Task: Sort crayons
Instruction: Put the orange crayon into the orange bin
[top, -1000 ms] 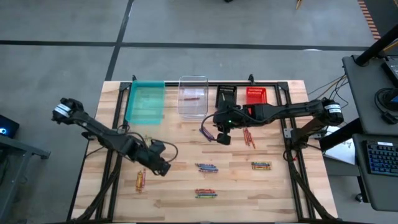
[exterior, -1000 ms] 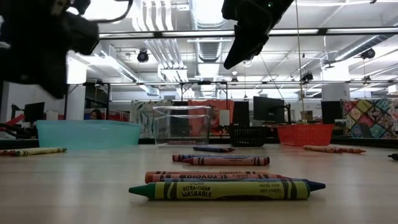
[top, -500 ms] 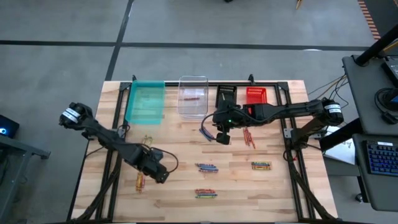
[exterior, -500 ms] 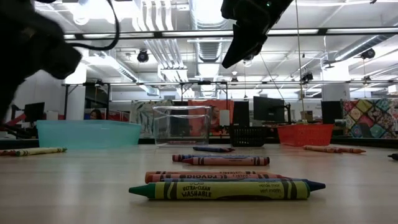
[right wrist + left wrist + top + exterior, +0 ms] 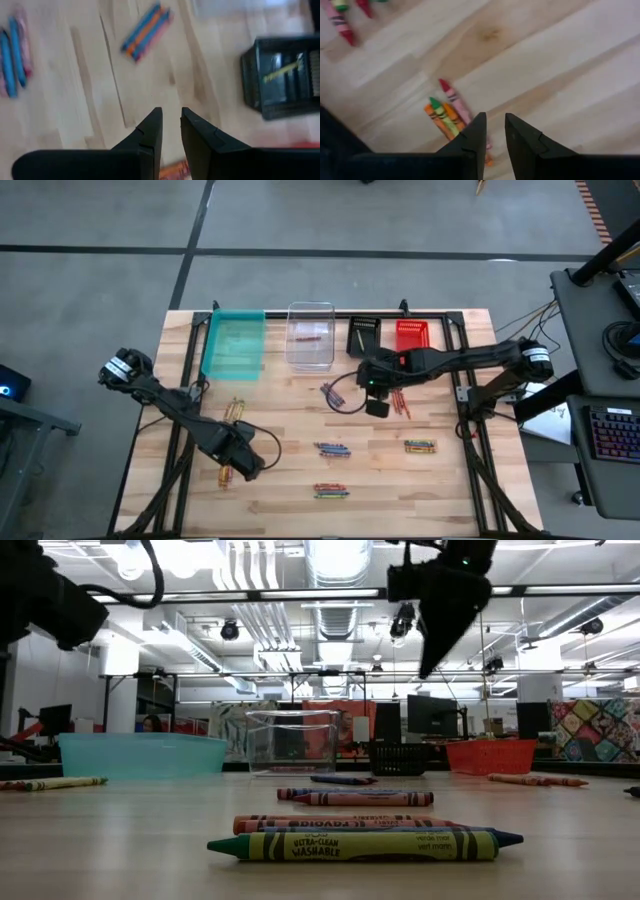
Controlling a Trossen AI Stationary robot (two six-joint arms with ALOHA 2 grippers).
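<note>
- The left gripper (image 5: 243, 465) hangs low over the near-left part of the table (image 5: 440, 470), right by a small cluster of orange, green and pink crayons (image 5: 451, 114); its fingers (image 5: 472, 141) stand narrowly apart with nothing between them.
- The right gripper (image 5: 377, 406) is raised above the table's middle right, with a narrow empty gap between its fingers (image 5: 150, 132).
- Other crayons lie in loose bundles: one at mid-table (image 5: 333, 449), one nearer the front edge (image 5: 331, 491), one to the right (image 5: 420, 446), and reddish ones (image 5: 400, 400) just right of the right gripper.
- Along the far edge stand the teal bin (image 5: 234, 345), clear bin (image 5: 310, 335), black bin (image 5: 364, 337) and red bin (image 5: 411, 333); the clear one holds a reddish crayon, the black one a yellow.
- Risk, as I judge it: the cluster's crayons touch side by side, so narrowly spread fingers could pinch two colours at once or nudge the bundle so the sticks roll apart.
- A thin round crayon gripped off-centre could swing or slip out on the way to the far bins.
- The right arm's slack cable (image 5: 340, 402) droops near the blue crayons (image 5: 327, 390) and might drag them.
</note>
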